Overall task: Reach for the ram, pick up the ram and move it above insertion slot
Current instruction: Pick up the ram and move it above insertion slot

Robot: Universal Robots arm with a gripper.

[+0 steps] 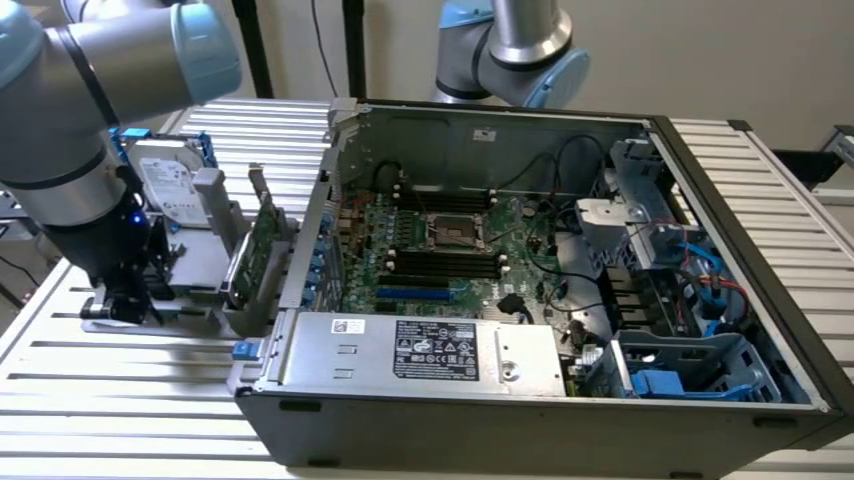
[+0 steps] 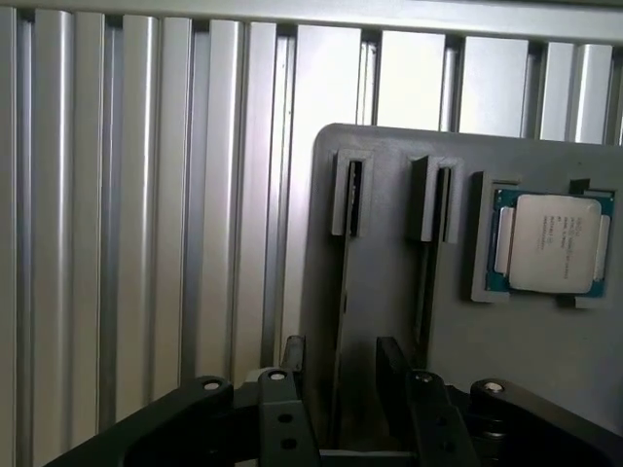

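place: robotics lab | evidence: robot arm [image 1: 80,130]; open computer case [image 1: 534,435]; aluminium-slat bench [image 1: 120,400]

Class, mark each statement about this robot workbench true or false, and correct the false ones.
1. The computer case lies open, showing its motherboard. True.
2. The gripper holds the ram above the motherboard. False: the gripper is open at the grey holder, with the ram standing in its slot between the fingers.
3. A processor sits in a recess of the grey holder. True.
4. The grey holder stands inside the case. False: it stands outside, on the slatted table.
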